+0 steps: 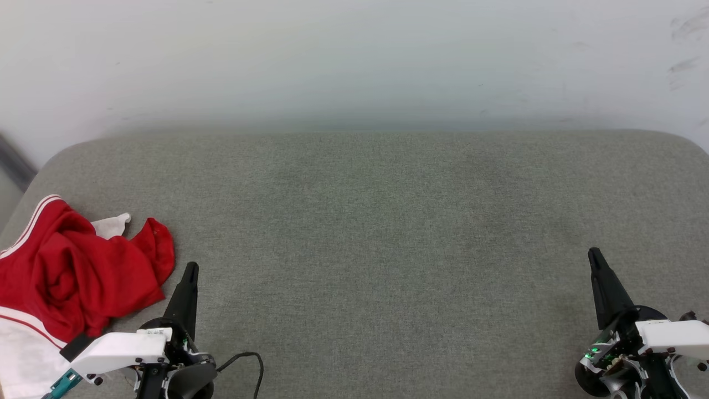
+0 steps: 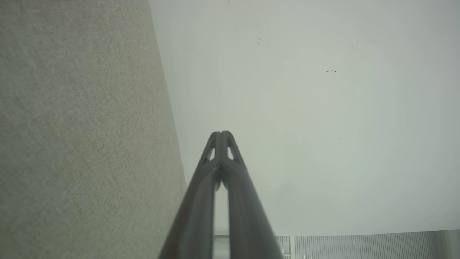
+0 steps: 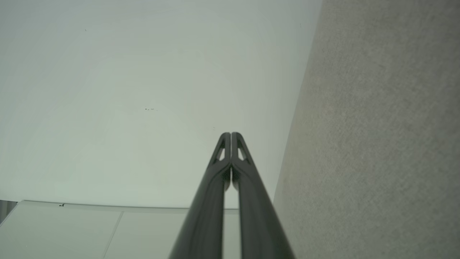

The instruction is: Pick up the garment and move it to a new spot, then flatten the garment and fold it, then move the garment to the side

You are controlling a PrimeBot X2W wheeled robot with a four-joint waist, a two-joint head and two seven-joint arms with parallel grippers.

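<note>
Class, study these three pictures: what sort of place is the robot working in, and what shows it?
Probably an indoor test space set up for folding clothes: a wide grey fabric-covered surface against a plain white wall, with a crumpled red garment at its left end.

the garment [image 1: 77, 271] lies bunched at the cushion's [image 1: 388, 221] left edge, just beside the left hand [image 1: 191, 269].

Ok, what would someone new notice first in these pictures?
The crumpled red shirt stands out, bunched at the left edge of the grey cushion. Next come the two dark pincers, both shut and empty: the left pincer close beside the shirt, the right pincer far off at the lower right.
</note>
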